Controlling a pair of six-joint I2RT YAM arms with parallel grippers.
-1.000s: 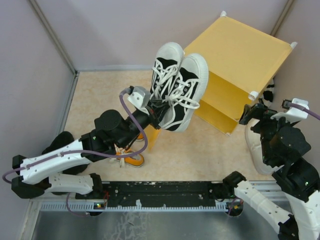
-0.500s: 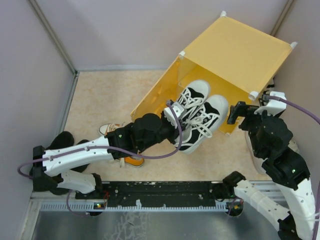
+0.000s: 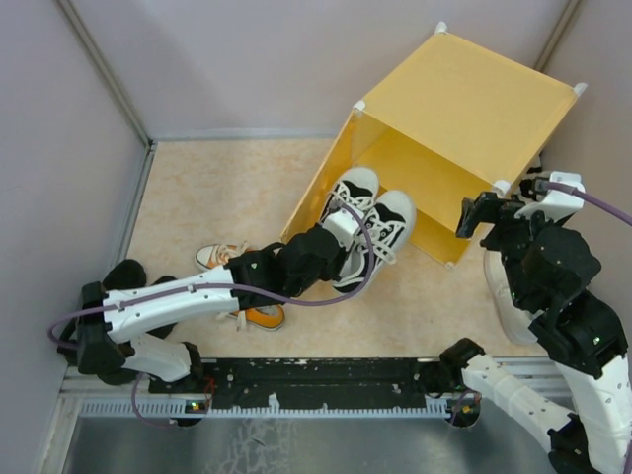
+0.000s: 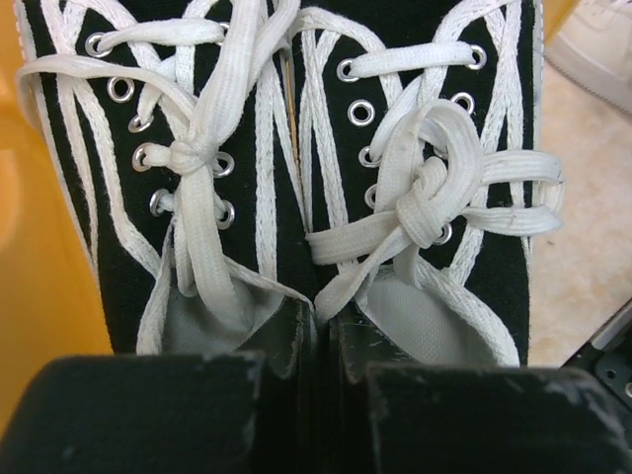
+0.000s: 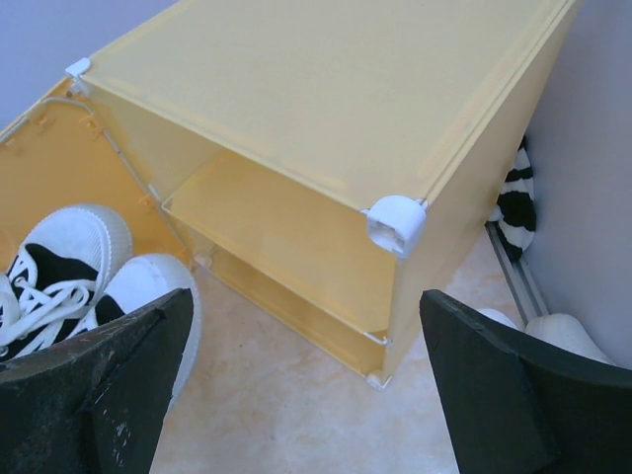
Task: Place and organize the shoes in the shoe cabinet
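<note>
Two black-and-white shoes [image 3: 388,219] in clenched left tool [image 4: 316,321] at cabinet [image 3: 464,94]; right tool [image 3: 482,211] agape.

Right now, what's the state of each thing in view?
shoe cabinet: door open.
black-and-white pair: clamped together at heels, toes toward cabinet.
left gripper: shut on the pair.
right gripper: open, empty.
orange shoe: on floor, partly under left arm.

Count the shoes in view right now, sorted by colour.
2 black-and-white shoes
2 orange shoes, partly under the left arm
2 off-white shoes, partly hidden by the right arm
2 black shoes, at the left
Total: at least 8 in view
</note>
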